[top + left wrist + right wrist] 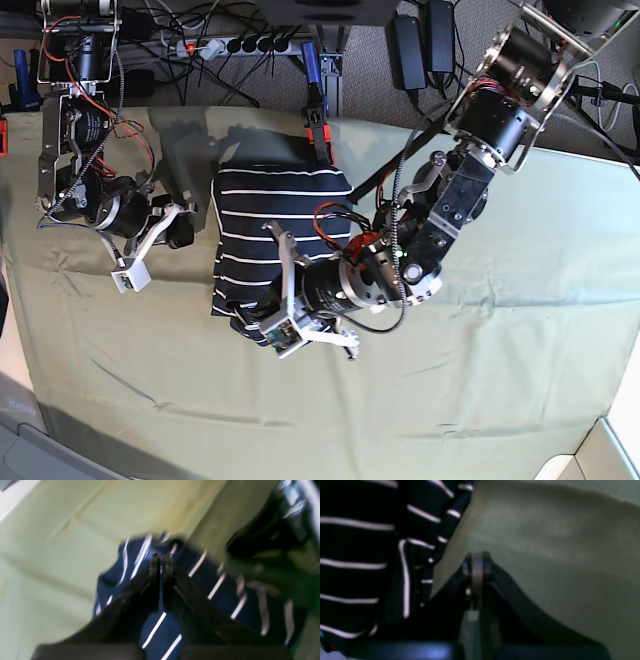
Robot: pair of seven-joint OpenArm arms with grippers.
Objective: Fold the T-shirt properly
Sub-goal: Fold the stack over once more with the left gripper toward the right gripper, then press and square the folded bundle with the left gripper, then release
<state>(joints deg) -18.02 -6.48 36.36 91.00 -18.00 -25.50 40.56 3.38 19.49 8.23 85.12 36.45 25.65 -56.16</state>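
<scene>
You are working the left gripper [161, 558] at the near edge of the T-shirt [275, 215], which is lying as a narrow folded block on the olive-green cloth [500, 380]. Its fingers are pressed together, and striped fabric is sitting right under and around the tips, but the blur is keeping me from telling whether a hem is actually pinched between them. If you are carrying a fold, I'd judge you are best off keeping the wrist low and drawing the edge straight away from the tips toward the collar end, so the stripes are staying parallel. The right gripper [477, 566] is also pressed together, holding nothing, hovering over bare cloth with the shirt's side edge just beside it. Behind both arms, a tangle of cables [200, 45] is lying beyond the cloth's far edge, well apart from the shirt; the left forearm itself is covering part of the fabric.
</scene>
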